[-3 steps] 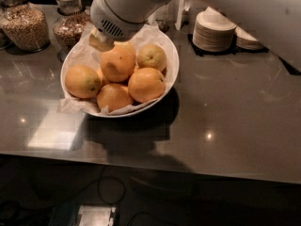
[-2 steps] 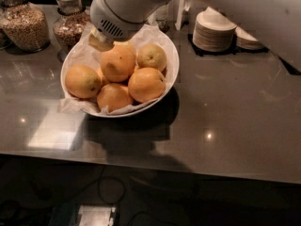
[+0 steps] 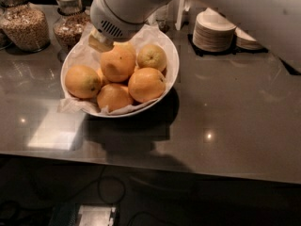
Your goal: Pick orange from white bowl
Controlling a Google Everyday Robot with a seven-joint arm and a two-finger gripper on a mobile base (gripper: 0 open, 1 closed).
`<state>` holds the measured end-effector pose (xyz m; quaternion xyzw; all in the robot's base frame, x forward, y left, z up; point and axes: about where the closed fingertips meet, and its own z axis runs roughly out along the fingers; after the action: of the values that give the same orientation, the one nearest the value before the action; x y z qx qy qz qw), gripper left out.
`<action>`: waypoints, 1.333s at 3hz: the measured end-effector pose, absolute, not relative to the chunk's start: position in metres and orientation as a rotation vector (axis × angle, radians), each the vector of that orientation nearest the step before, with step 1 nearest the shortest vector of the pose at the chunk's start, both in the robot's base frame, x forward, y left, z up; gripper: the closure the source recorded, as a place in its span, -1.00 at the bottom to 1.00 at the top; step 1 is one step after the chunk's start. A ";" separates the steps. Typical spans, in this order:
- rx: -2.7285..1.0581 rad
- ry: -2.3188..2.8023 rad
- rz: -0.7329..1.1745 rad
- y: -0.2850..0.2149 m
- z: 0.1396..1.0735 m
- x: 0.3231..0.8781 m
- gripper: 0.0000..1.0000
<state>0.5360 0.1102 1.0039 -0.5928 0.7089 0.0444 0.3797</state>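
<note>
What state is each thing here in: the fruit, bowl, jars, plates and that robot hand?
orange: resting atop the other fruit in the bowl.
white bowl: upright on the counter, paper-lined, holding fruit.
gripper: low at the bowl's back left, beside the orange; contact unclear.
jars: upright, lids on, holding dry food.
plates: stacked to the right of the bowl, toward the back.

Gripper [image 3: 100, 42] beneath bulky white wrist [image 3: 123, 8], upper left

The arm's fat white housing [image 3: 127, 6] covers the white bowl's [image 3: 171, 74] back rim and most of the gripper [image 3: 101, 42], tucked at the orange's [image 3: 117, 62] upper left. Jars [image 3: 26, 25] get cropped up top.
</note>
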 end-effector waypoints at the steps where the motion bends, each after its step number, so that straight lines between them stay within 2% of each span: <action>1: -1.514 1.809 0.111 0.110 1.005 0.536 -0.79; 2: -1.511 1.814 0.069 0.109 1.013 0.532 -0.86; 3: -1.500 1.843 0.042 0.105 1.012 0.533 -0.49; 4: -1.469 1.891 0.043 0.098 1.002 0.538 -0.02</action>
<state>0.5384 0.0983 1.0021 -0.5712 0.7352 0.0166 0.3647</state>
